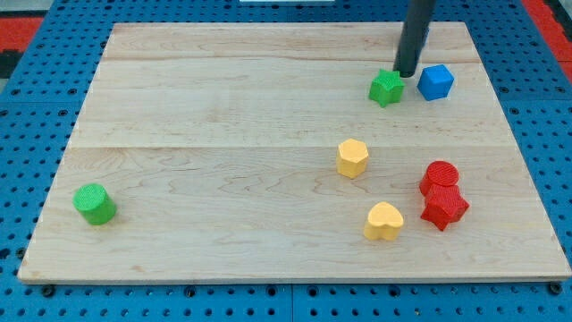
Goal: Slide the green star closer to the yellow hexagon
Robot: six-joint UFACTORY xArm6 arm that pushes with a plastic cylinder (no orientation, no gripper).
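Note:
The green star (386, 88) lies near the view's top right of the wooden board (223, 134). The yellow hexagon (352, 157) lies below it and slightly left, near the board's middle right. My tip (406, 73) stands just right of and above the green star, touching or nearly touching its upper right edge, between the star and a blue cube (435, 81).
A yellow heart (383, 221) lies lower right of the hexagon. A red cylinder (439, 176) and a red star-like block (444, 207) sit together at the right. A green cylinder (94, 203) lies at the lower left. Blue pegboard surrounds the board.

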